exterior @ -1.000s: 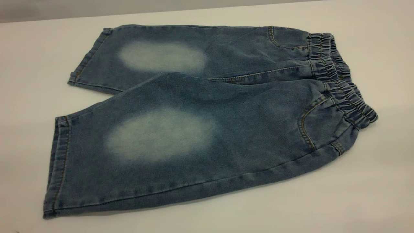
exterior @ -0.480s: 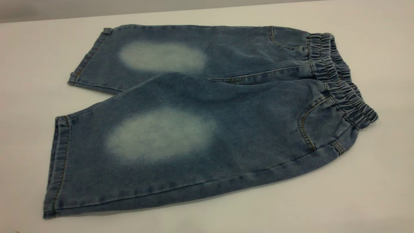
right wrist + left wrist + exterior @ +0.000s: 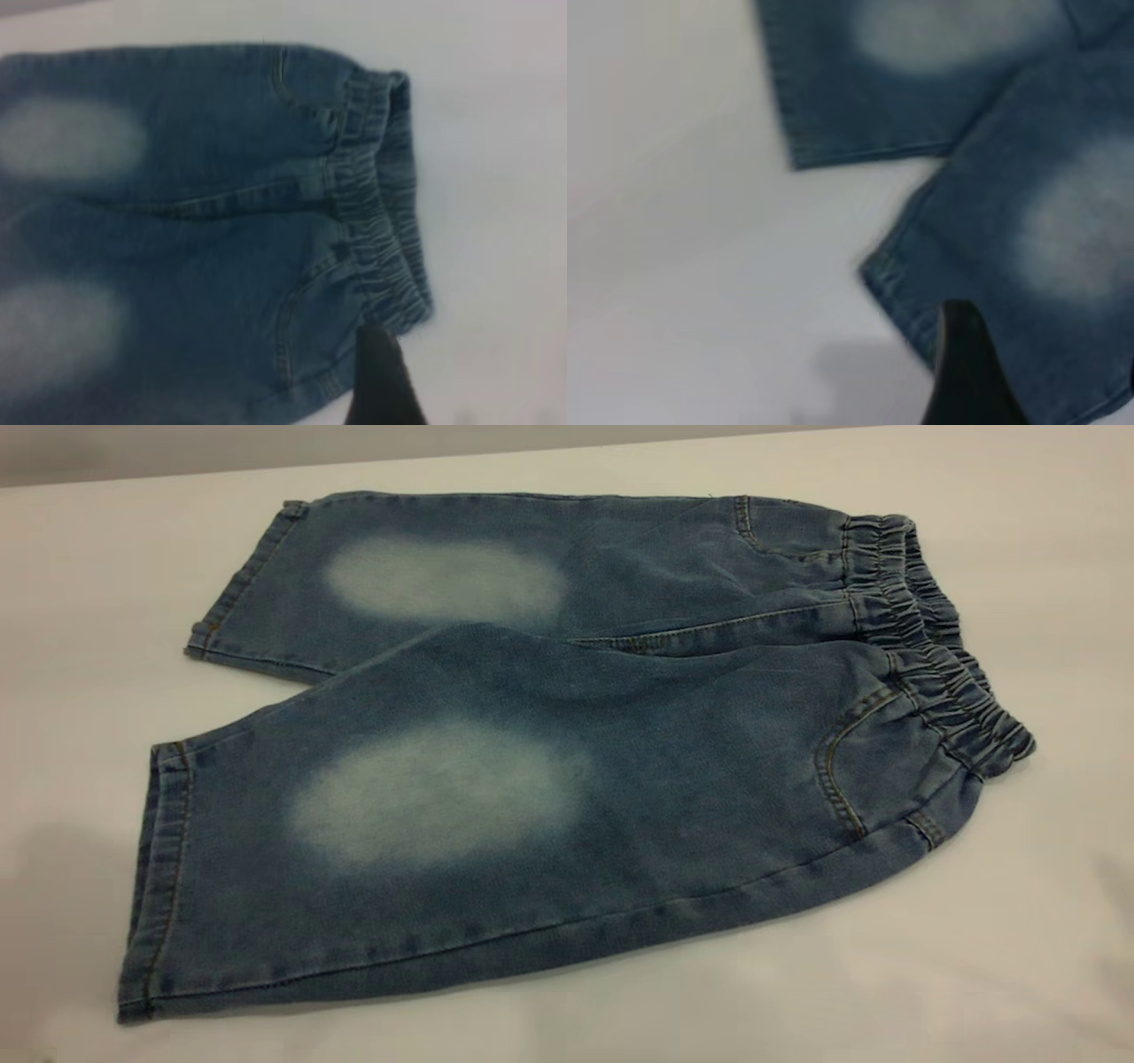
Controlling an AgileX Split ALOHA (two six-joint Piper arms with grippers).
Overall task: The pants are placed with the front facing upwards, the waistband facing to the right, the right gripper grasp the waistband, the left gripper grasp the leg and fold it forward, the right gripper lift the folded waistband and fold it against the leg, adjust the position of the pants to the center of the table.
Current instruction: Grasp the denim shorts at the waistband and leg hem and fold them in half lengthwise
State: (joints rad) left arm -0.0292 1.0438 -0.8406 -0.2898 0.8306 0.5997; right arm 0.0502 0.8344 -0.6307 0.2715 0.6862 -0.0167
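Blue denim pants (image 3: pixel 549 753) flat on table (image 3: pixel 1019 957), front up, waistband (image 3: pixel 939 646) right, legs left.

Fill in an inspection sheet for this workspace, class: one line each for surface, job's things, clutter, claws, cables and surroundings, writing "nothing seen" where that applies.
Surface: white table, matte, with soft shadows at the near corners.
Job's things: pants lying flat and unfolded, front up, legs toward the left; waistband gathered, at the right end.
Clutter: nothing seen.
Claws: left claw only partly in its wrist view, one dark finger over the near leg's hem; right claw likewise, one dark finger by the near end of the waistband. Neither shows in the exterior view; neither touches the cloth.
Cables: nothing seen.
Surroundings: a grey strip behind the table's far edge.
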